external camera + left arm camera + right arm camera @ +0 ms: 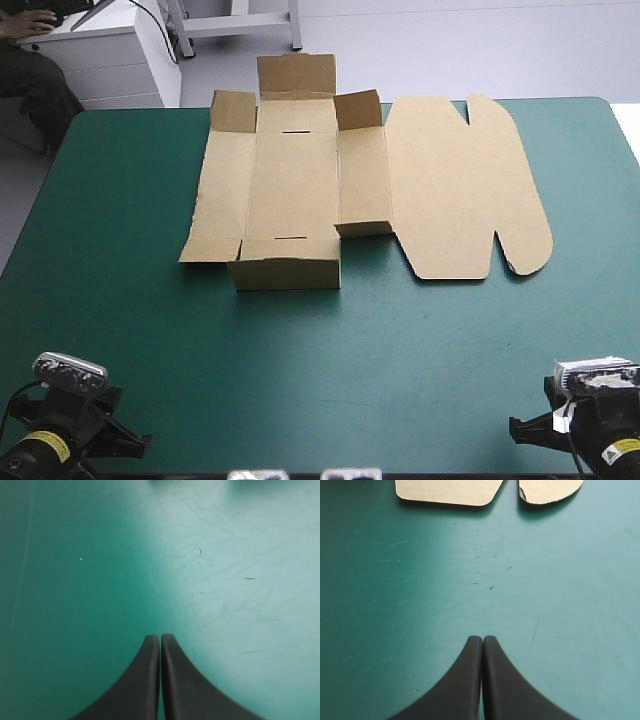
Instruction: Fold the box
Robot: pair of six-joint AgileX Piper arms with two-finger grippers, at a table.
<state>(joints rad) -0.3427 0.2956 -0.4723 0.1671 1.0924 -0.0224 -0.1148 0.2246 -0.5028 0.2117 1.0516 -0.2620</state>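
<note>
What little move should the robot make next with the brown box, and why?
Probably reach the right gripper forward toward the rounded lid of the mostly flat brown cardboard box, lying ahead of it. That gripper and the left gripper are shut over bare teal-green cover, touching nothing.

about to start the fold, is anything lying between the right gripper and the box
Nothing visible: only bare teal-green cover lies between the right gripper and the box ahead of it.
</note>
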